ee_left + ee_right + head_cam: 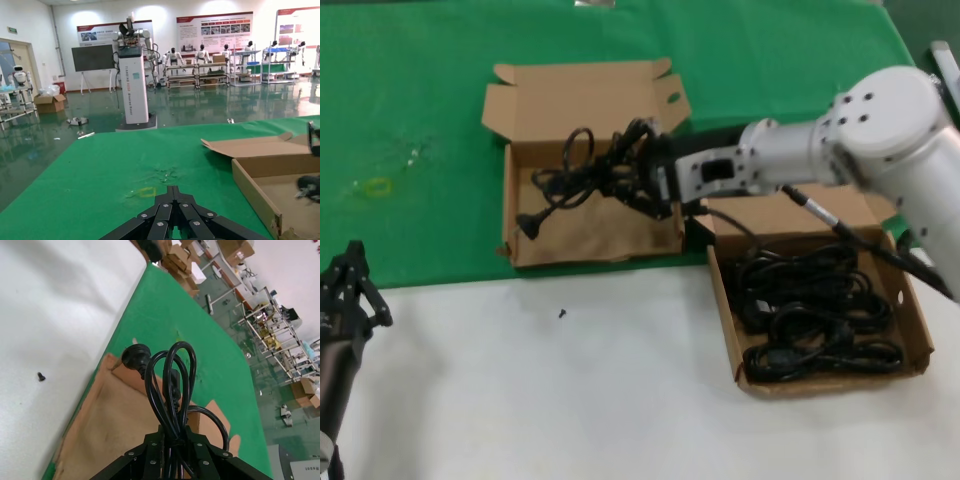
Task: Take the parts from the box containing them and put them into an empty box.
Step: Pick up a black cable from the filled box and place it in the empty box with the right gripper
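My right gripper (642,185) is shut on a black power cord (582,180) and holds it over the left cardboard box (595,247), whose lid is open at the back. The cord's plug (530,226) hangs low over the box floor. In the right wrist view the gripper (172,432) clamps the coil (167,375) above the brown box floor (112,425). The right box (918,330) holds several more black cords (815,315). My left gripper (355,280) is shut and empty, parked at the near left; its closed tips (173,189) point over the green cloth.
A green cloth (410,120) covers the far half of the table and white surface (570,400) the near half. A small black screw (561,314) lies on the white part, also in the right wrist view (41,376). The left box's wall (255,192) shows in the left wrist view.
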{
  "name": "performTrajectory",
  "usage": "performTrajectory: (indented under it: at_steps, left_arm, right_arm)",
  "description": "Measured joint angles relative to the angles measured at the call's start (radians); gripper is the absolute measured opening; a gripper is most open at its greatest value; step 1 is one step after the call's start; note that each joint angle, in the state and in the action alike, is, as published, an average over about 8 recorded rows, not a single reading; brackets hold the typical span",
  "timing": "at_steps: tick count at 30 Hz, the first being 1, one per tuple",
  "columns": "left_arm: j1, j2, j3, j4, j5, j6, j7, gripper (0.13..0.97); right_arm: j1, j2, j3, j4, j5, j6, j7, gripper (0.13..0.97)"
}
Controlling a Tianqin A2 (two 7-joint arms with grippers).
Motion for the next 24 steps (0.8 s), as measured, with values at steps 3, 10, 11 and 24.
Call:
performTrajectory:
  at_steps: [3,10,11,24]
  left_arm:
    - [0.0,0.0,0.0,0.0,0.0,0.0,0.0,0.142]
    - [0.0,0.0,0.0,0.0,0.0,0.0,0.0,0.142]
    - [0.0,0.0,0.0,0.0,0.0,0.0,0.0,0.142]
    - [0.0,0.0,0.0,0.0,0.0,0.0,0.0,0.142]
  right_arm:
    - [0.023,-0.041,0.002,-0.087,0.002,0.023,-0.064,0.215]
    - [0.083,-0.123,0.023,-0.301,0.012,0.074,-0.23,0.214]
    - [0.093,-0.133,0.029,-0.335,0.016,0.079,-0.255,0.214]
    - [0.189,-0.23,0.134,-0.655,0.085,0.129,-0.552,0.221]
